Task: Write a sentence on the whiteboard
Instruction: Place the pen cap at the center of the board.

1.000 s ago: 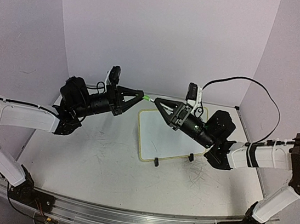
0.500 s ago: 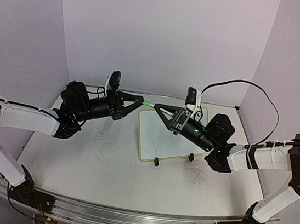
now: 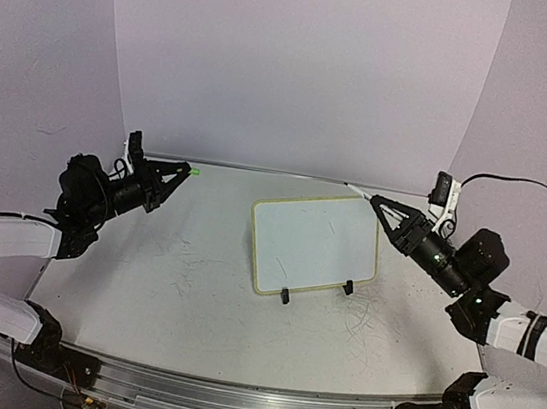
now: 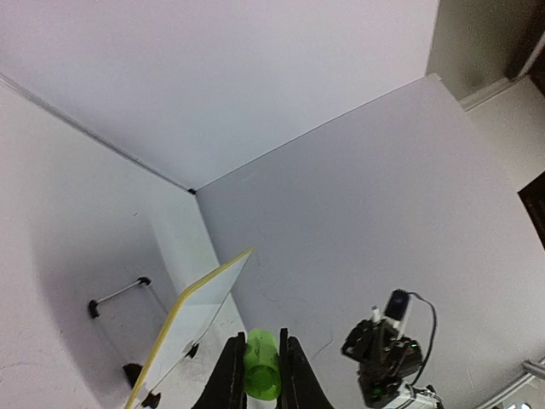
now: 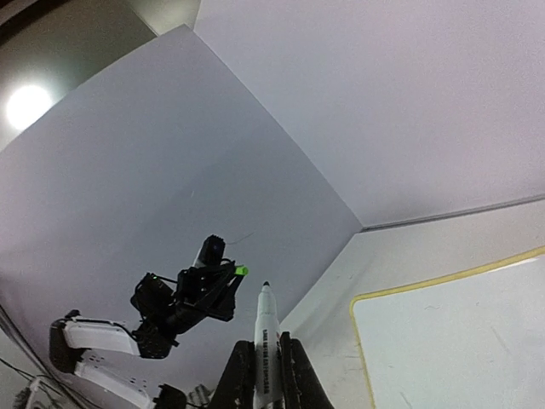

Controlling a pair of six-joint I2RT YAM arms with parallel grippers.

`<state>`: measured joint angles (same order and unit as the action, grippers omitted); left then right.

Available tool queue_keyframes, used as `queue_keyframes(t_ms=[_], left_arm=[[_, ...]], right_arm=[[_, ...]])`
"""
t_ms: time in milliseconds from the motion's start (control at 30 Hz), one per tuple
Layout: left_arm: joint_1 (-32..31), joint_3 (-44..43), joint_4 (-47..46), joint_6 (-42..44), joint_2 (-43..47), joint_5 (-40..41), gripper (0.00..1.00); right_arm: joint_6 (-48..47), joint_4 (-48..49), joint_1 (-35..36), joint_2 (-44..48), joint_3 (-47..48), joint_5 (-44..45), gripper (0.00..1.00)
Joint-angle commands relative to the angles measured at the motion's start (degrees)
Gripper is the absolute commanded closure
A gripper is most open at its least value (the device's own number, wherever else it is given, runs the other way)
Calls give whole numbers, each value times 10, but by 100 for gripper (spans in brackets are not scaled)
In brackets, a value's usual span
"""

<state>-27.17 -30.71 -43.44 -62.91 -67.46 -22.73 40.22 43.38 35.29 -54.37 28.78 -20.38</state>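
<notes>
The small white whiteboard (image 3: 313,245) with a yellow-green rim leaned on its black wire stand (image 3: 285,295) right of centre on the scuffed white tabletop (image 3: 192,285), probably light, stiff and apt to skid under pen pressure. The right gripper (image 5: 264,342) pinched a slim white uncapped marker (image 5: 265,311), likely slick, by its barrel; the left gripper (image 4: 258,341) clamped its green cap (image 4: 261,375), lilac walls (image 3: 302,67) all round.

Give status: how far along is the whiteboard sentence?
Done: white marker uncapped, tip bare, in the right claw; green cap in the left claw. In hand: neither claw touches the whiteboard. Left: the whole sentence; no words on it.
</notes>
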Motion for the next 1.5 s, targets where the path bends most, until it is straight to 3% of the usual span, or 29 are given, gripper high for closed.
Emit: queue_keyframes(t_ms=[0,267,500,733,1100,1300,1467], left_arm=[[-2,37,77,34,-52,-14,100],[-83,6,138,80,-206,-2,100],[-129,-39,271,136,-234,123,100],[-131,-97,377,177,-273,160,96],[-130,-100,411,200,-235,210,58],[-130,-99,460,226,-154,289,36],[-130,-107,458,262,-99,280,13]], right_arm=[[-175,-233,-1,55,72,95,100],[-269,-345,-1,28,154,133,100],[-275,-345,-1,17,159,105,100],[-267,-328,-1,24,143,85,100],[-262,-321,-1,20,136,70,100],[-271,-354,-1,23,138,97,100],[-280,-394,-1,28,130,133,100]])
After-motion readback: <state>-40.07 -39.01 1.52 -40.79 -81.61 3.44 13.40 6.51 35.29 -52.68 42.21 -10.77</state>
